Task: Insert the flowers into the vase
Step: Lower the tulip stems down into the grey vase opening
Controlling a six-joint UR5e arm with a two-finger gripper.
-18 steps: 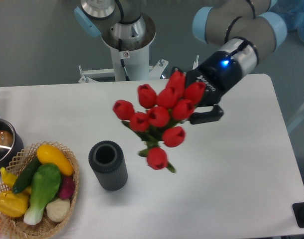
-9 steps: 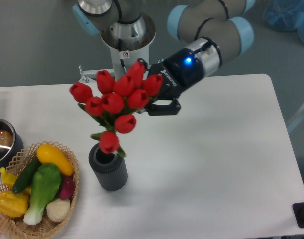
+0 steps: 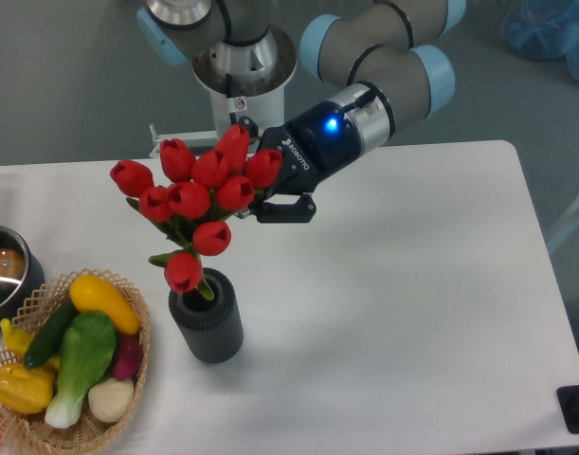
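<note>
Risk here is mostly in the alignment. The gripper [image 3: 266,194], black with a blue light on its wrist, holds the bunch of artificial red tulips with green stems and leaves [image 3: 196,194] in the upper middle of the frame. The flower heads hide most of the jaws; one black finger shows to the right of the bunch, and the jaws appear closed on the bunch, though the contact itself is hidden.

The bunch hangs tilted, heads spread to the upper left, the stem end pointing down to the dark grey ribbed cylinder vase [image 3: 207,326], which stands on the white tabletop [image 3: 412,303] at lower left of centre. The lowest tulip and a leaf are just over the mouth of the vase, and whether the stems are already inside I cannot tell.

Because the bunch is wider than the mouth, a leaf or low head could catch on the rim. A tilted push could then tip the vase or slide it toward the wicker basket of vegetables [image 3: 71,365] near it. An early release would let the bunch fall sideways.
</note>
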